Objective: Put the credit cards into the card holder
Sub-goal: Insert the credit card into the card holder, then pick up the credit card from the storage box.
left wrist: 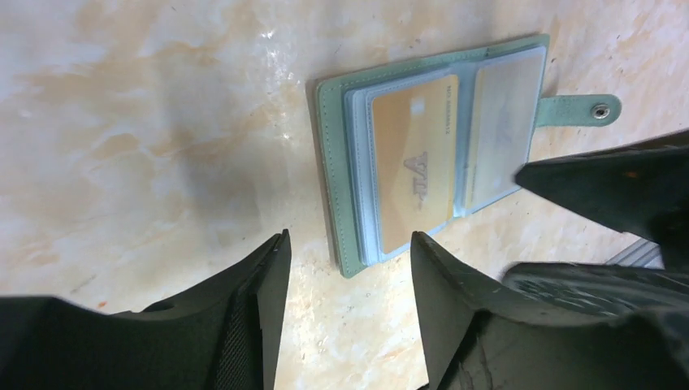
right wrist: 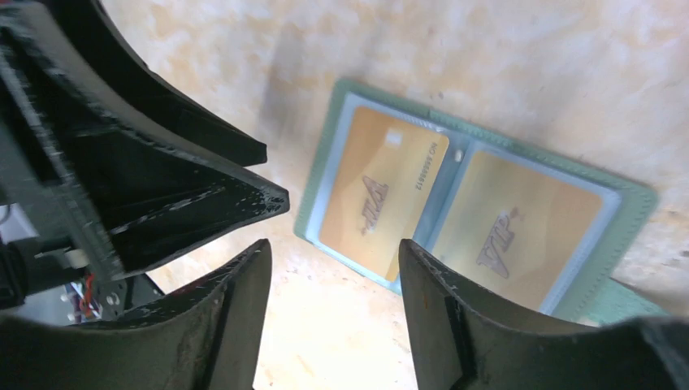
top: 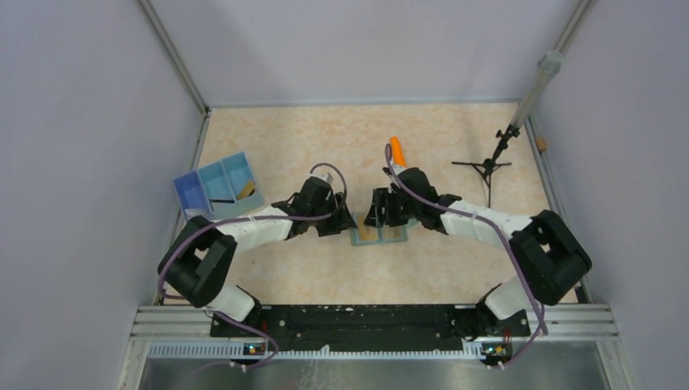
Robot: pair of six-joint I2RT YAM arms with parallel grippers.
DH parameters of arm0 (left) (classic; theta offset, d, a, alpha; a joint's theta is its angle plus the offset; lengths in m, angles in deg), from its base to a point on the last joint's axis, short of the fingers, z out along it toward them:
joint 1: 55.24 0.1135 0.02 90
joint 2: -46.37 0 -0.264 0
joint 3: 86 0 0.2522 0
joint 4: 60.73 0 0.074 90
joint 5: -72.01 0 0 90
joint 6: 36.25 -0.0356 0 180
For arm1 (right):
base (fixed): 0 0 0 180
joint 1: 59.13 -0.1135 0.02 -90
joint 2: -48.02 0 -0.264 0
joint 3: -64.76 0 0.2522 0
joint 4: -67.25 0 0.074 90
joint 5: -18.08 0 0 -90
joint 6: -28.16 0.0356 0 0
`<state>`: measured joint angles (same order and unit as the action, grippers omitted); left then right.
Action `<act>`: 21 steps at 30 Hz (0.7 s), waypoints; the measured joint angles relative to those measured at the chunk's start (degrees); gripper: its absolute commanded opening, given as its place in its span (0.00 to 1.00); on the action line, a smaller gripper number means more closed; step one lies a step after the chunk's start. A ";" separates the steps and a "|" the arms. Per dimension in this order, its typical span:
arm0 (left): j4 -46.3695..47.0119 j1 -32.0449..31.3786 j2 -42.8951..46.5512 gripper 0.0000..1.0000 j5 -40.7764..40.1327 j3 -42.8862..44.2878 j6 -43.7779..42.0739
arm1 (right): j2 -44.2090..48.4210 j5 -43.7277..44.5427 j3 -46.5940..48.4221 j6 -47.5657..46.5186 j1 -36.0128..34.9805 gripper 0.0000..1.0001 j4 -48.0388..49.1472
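Observation:
The card holder (top: pixel 357 241) lies open and flat on the table between my two grippers. In the left wrist view its grey-green cover (left wrist: pixel 333 162) faces down, with the stud strap (left wrist: pixel 581 110) sticking out to the right. Two gold credit cards sit in its clear sleeves, one (right wrist: pixel 382 191) on the left page and one (right wrist: pixel 516 231) on the right page. My left gripper (left wrist: pixel 349 242) hovers open and empty at the holder's near corner. My right gripper (right wrist: pixel 334 248) is also open and empty, just off the holder's edge. Another gold card (top: pixel 248 192) lies in the blue tray.
The blue three-compartment tray (top: pixel 213 185) stands at the left of the table. An orange cylinder (top: pixel 396 149) lies behind the right gripper. A small black tripod stand (top: pixel 487 166) is at the back right. The two grippers' fingers are close together over the holder.

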<state>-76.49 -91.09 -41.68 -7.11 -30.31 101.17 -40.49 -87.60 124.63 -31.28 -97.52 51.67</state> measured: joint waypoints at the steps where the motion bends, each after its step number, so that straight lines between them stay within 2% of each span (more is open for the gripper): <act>1: -1.68 0.20 0.96 0.64 -0.68 0.46 -0.70 | 1.70 0.68 0.00 -0.31 -0.09 0.64 -0.33; 6: -10.82 2.16 5.44 0.77 -3.78 4.90 -4.68 | 10.91 5.09 0.00 -2.58 0.37 0.72 -2.82; 10: -19.04 6.75 8.83 0.88 -5.99 10.45 -9.49 | 15.26 6.43 -1.18 -4.24 2.45 0.78 -4.79; 13: -24.74 14.36 10.95 0.92 -7.39 14.82 -14.05 | 17.40 6.69 -3.06 -5.29 5.07 0.80 -6.40; 18: -32.02 28.59 11.23 0.94 -12.68 20.00 -20.90 | 20.37 6.36 -5.77 -6.60 8.76 0.82 -7.93; 21: -35.39 32.50 8.63 0.94 -16.31 23.02 -23.28 | 21.27 5.66 -6.71 -7.06 9.44 0.82 -7.82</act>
<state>-111.88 -58.59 -33.05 -23.42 -7.30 77.89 -19.22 -81.94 117.92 -38.34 -88.08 43.84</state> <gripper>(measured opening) 0.934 0.814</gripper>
